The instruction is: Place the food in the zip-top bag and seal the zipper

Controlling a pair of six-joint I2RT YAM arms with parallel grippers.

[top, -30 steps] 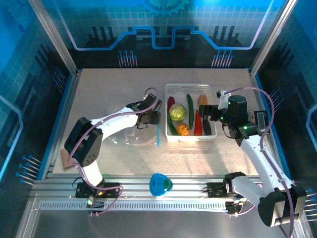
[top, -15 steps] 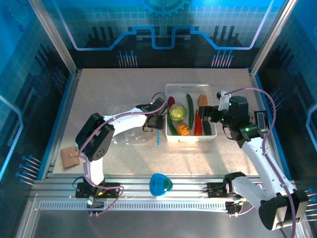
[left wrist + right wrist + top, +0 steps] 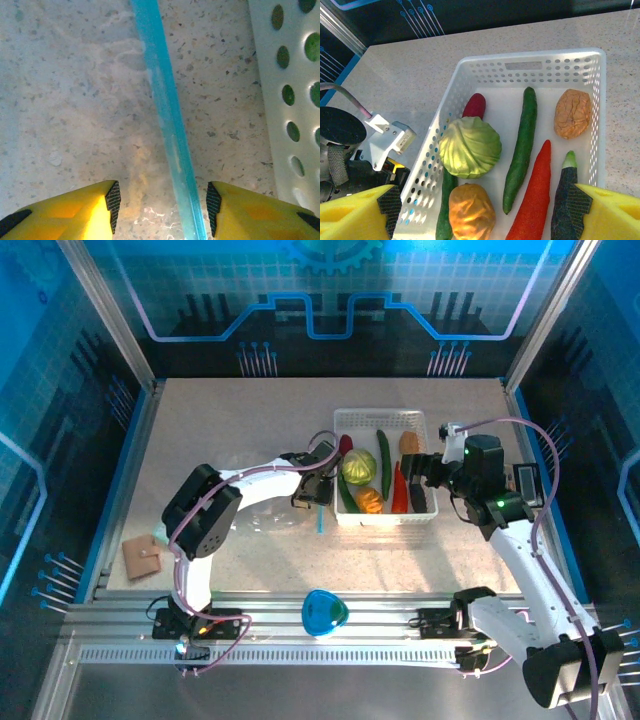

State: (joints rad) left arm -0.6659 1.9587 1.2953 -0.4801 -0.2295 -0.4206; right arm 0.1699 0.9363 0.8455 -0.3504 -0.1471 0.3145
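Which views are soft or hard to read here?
Top external: even light, but the clear floppy plastic bag nearly vanishes against the speckled table. Left wrist: the thin light-blue zipper strip is slightly soft, the left claw blurred. Right wrist: the white perforated basket is sharp, the right claw blurred at the corners.

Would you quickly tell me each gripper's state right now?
Left gripper: open, straddling the thin light-blue plastic zipper strip, not clamped.
Right gripper: open, empty, above the white perforated basket.

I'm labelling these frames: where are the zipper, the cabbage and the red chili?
zipper (image 3: 167, 117), left wrist view, middle of the blue strip.
cabbage (image 3: 470, 147), right wrist view, centre of leaves.
red chili (image 3: 537, 195), right wrist view, mid-body.
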